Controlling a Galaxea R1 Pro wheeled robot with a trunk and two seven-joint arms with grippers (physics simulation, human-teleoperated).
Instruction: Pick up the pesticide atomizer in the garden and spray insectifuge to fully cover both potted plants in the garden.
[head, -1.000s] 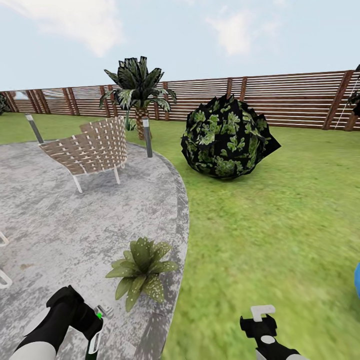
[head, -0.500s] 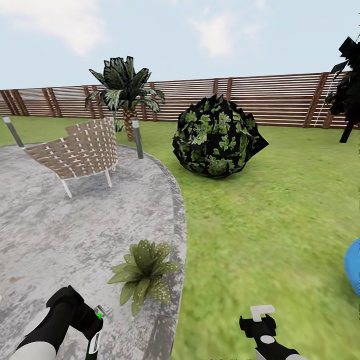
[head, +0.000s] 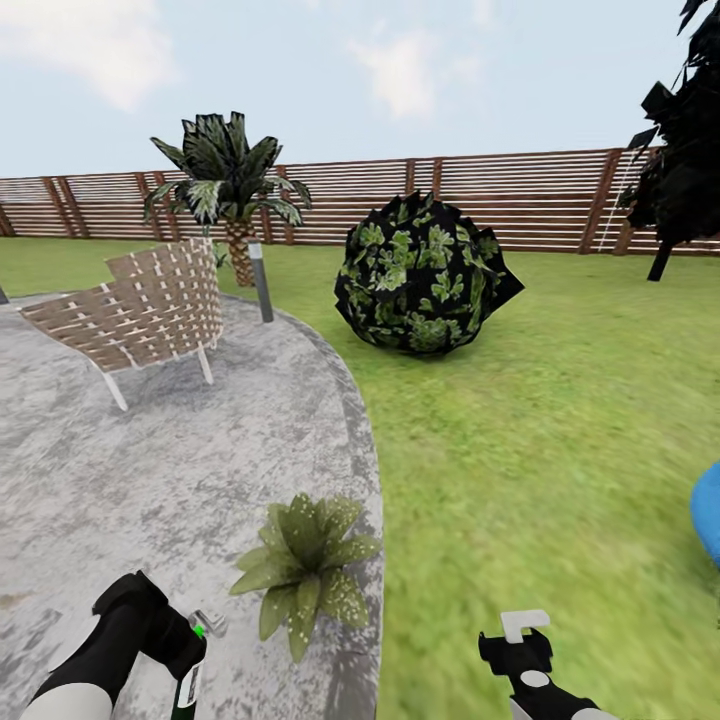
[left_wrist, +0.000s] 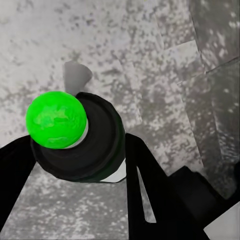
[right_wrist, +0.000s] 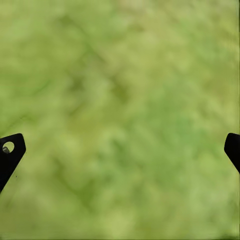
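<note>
The round grey mottled paved patio (head: 150, 470) serves as the reference landmark. The left gripper (head: 190, 655) is positioned above the near part of the patio and is clamped on the dark green and black pesticide atomizer with a white patch. In the left wrist view, the atomizer (left_wrist: 75, 137) appears end-on, as a dark round cap carrying a bright green ball, seated between the two black fingers (left_wrist: 150, 190) with patio paving behind it. The potted plant, a low rosette of broad pointed green leaves with pale speckles (head: 305, 570), stands on the patio close to its grass-side edge, near the left gripper and apart from it. The right gripper (head: 520, 640) hangs over the green lawn (head: 540, 420) off the patio, with its jaws set wide apart and nothing between them; in the right wrist view, two black fingertips (right_wrist: 10, 152) sit at opposite edges over blurred grass. A woven brown wicker chair (head: 140, 315) stands on the far part of the patio. A large dark round bush (head: 420, 275) rests on the lawn beyond the patio edge. A slatted wooden fence (head: 520, 200) closes the far side of the lawn. No brand, label or writing is legible on any item.
</note>
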